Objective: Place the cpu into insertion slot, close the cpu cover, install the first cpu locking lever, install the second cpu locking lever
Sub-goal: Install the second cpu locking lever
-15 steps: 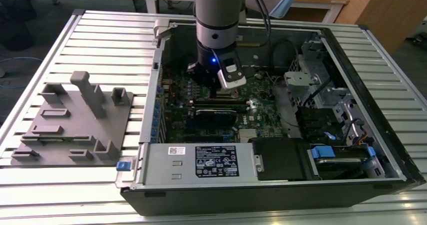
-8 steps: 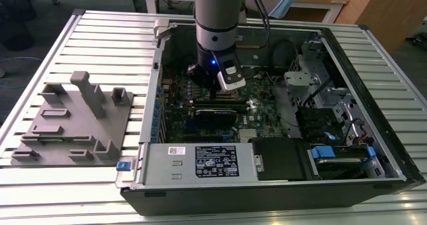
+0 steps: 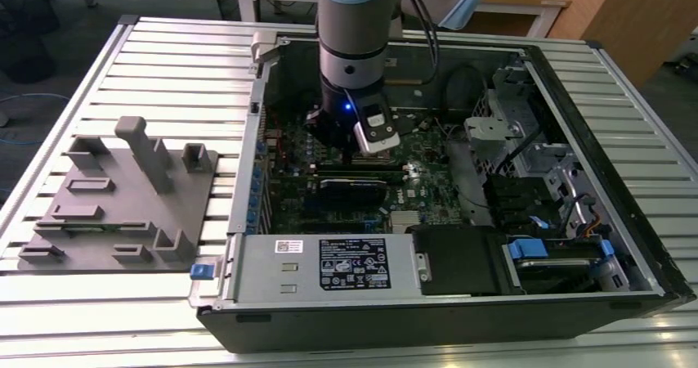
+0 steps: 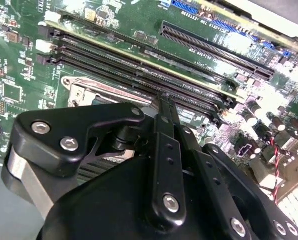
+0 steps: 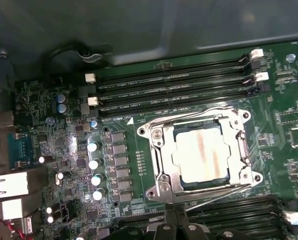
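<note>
Dull silver-grey square cpu [image 5: 205,154] seated under closed silver frame cpu cover [image 5: 161,155], one lever still unlatched; black gripper [image 4: 161,100] just beside, pinched together, empty.

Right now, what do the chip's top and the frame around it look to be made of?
The chip top looks like dull grey metal with a matte, slightly stained face. The frame around it looks like bright bare steel: it throws sharp glints at its edges and corners.
</note>
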Action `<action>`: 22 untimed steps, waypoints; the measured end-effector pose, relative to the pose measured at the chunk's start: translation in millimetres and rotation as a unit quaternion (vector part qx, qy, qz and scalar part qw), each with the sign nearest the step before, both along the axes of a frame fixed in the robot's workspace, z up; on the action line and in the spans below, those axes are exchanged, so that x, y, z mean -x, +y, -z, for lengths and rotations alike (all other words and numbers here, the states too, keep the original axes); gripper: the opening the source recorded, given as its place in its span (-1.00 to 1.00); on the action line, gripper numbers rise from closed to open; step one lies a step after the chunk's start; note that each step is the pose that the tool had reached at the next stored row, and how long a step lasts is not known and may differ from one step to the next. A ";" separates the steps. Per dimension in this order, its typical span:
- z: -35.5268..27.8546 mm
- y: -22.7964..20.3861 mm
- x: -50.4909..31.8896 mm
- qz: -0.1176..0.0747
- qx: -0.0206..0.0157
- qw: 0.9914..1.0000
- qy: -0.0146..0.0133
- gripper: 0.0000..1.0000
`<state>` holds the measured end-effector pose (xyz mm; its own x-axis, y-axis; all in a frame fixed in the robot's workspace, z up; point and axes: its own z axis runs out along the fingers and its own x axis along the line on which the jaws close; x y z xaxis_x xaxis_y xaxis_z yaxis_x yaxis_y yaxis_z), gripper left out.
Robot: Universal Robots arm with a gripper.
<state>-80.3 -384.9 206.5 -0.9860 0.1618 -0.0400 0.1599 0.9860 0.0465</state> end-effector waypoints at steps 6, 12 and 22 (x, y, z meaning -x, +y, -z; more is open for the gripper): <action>1.9 -0.5 0.9 0.000 0.000 1.000 0.000 -0.79; 3.5 -1.0 3.0 0.000 -0.001 1.000 0.000 -0.79; 4.9 -1.0 4.7 0.000 0.000 1.000 0.000 -0.79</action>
<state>-85.0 -385.9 201.5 -0.9860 0.1618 -0.0397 0.1599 0.9860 0.0474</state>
